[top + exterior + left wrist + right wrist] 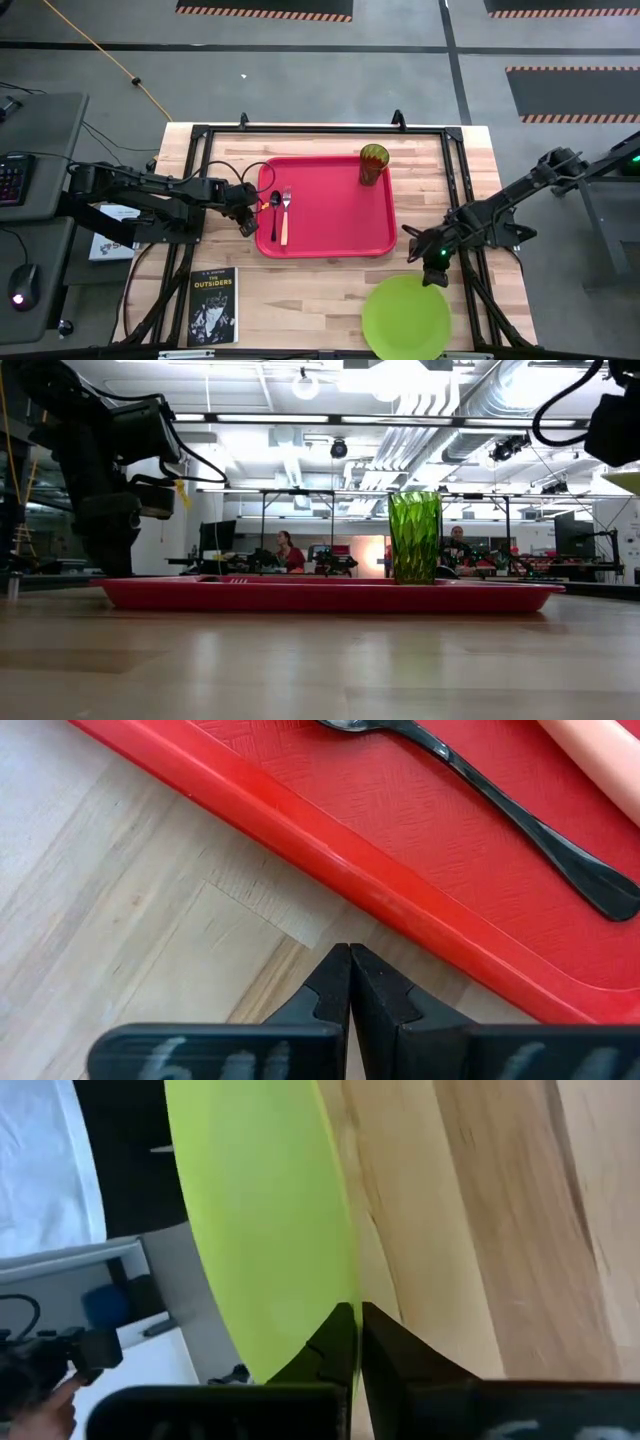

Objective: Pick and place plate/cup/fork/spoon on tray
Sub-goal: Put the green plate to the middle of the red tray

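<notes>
The red tray (335, 225) lies mid-table. On it the green cup (374, 163) stands upright at the far right corner, also in the low view (415, 537). The dark spoon (275, 210) and the orange-handled fork (285, 218) lie side by side at its left end. My left gripper (247, 218) is shut and empty just off the tray's left rim (330, 850). My right gripper (434, 268) is shut on the lime-green plate (405, 315), held in the air off the tray's near right corner. My right gripper pinches the plate's rim (335, 1295) between its two fingers, at the plate's far edge (428, 282). The fingers come from the table's far right side, slanting down. The plate is lifted clear of the table, roughly level, reaching out over the near edge.
A black book (213, 305) lies at the table's near left corner, and a white booklet (112, 240) beside the left arm's base. Black frame rails (320, 128) run round the table. People sit in the room behind (288, 550).
</notes>
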